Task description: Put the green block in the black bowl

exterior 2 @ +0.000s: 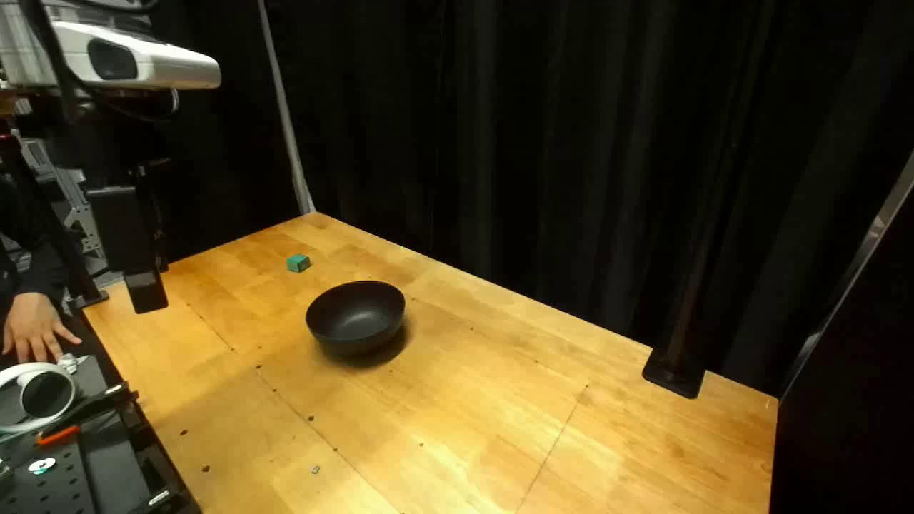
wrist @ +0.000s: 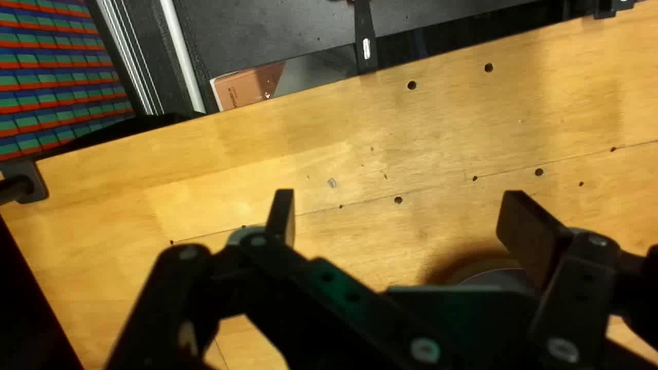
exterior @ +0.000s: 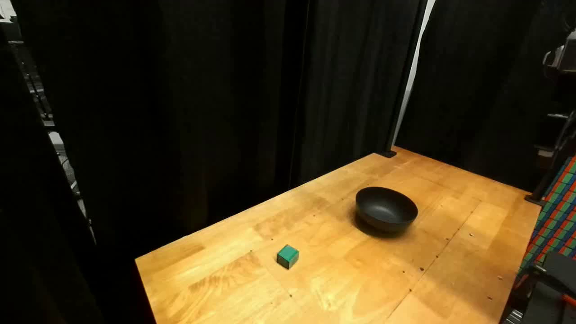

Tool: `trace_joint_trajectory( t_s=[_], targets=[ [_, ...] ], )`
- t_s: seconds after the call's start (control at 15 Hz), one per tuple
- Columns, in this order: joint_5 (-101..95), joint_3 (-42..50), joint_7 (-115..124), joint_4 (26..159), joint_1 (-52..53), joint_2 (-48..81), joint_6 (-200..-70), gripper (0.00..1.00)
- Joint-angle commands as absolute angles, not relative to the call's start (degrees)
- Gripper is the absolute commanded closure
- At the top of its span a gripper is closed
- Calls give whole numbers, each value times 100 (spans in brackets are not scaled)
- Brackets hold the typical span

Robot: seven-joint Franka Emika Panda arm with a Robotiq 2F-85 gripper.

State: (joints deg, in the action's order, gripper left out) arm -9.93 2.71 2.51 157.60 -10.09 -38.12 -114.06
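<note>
The green block [exterior: 288, 257] is a small cube resting on the wooden table. It also shows in an exterior view [exterior 2: 298, 263] beyond the bowl. The black bowl [exterior: 386, 209] stands upright on the table, apart from the block, and its inside shows no object. It also shows in an exterior view [exterior 2: 355, 318]. In the wrist view only part of the bowl's rim [wrist: 495, 277] shows behind my gripper [wrist: 398, 205]. My gripper is open with nothing between its fingers. In an exterior view the gripper [exterior 2: 146, 293] hangs above the table's edge, apart from bowl and block. The block is out of the wrist view.
The wooden table [exterior 2: 457, 442] is bordered by black curtains [exterior 2: 543, 143]. A post foot [exterior 2: 673, 373] stands at the table's edge. A person's hand [exterior 2: 37, 332] and a white round device [exterior 2: 43, 392] are beside the table. A black perforated platform [exterior 2: 57, 475] adjoins it.
</note>
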Motion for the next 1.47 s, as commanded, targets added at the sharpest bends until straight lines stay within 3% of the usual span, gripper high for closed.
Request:
trace_joint_trajectory(
  t_s=[0.0,0.33,0.87,1.4],
  targets=[
    [-1019,315,277,15748,-960,-3815,-11392,0],
    [-1019,314,277,15741,-961,-3825,-11392,0],
    [-158,-211,399,14984,71,-1126,-13087,0],
    [44,-829,534,13015,835,1650,-14096,0]
  ],
)
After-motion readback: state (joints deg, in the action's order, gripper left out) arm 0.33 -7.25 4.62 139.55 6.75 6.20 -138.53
